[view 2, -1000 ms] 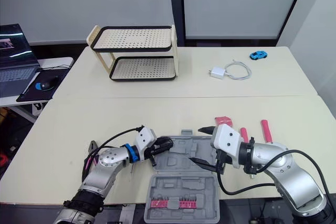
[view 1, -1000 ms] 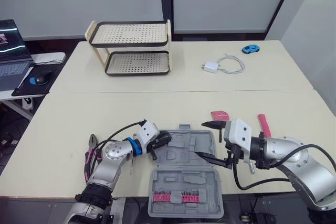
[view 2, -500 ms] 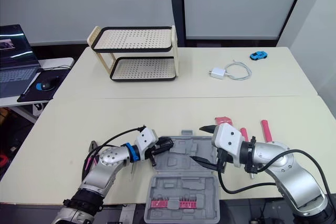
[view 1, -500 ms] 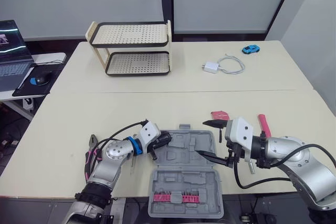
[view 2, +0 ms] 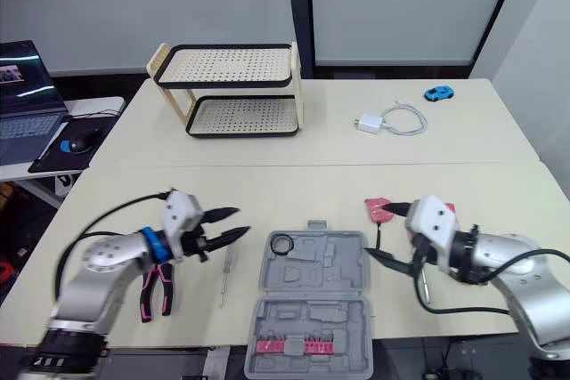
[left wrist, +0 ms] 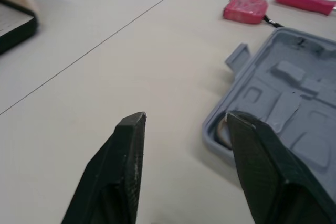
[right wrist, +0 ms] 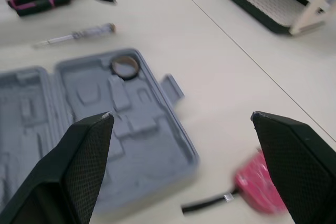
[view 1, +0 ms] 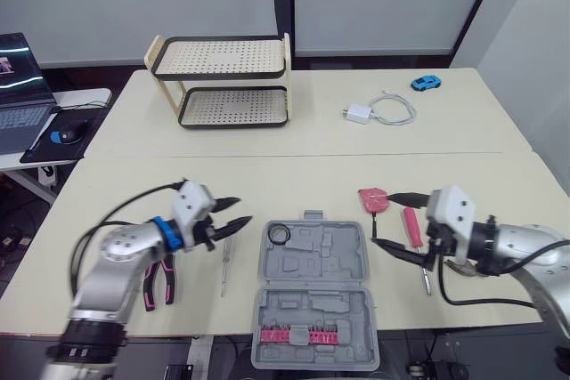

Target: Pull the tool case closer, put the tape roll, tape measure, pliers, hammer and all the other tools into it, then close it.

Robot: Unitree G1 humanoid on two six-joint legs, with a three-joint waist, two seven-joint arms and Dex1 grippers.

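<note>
Left gripper about half open, empty, left of open tool case. Right gripper spread wide, empty, right of case, beside tape measure. Case at table's near edge.

Tool case: grey plastic, open flat on counter; far half with moulded recesses, near half holding row of pink bits.
Tape roll: small dark ring, flat in case's far-left corner.
Tape measure: pink, on counter just beyond case's far-right corner.
Pliers: pink-black handles, left of case, apart from it.
Screwdriver: slim, between pliers and case.
Pink-handled tool: right of case.
</note>
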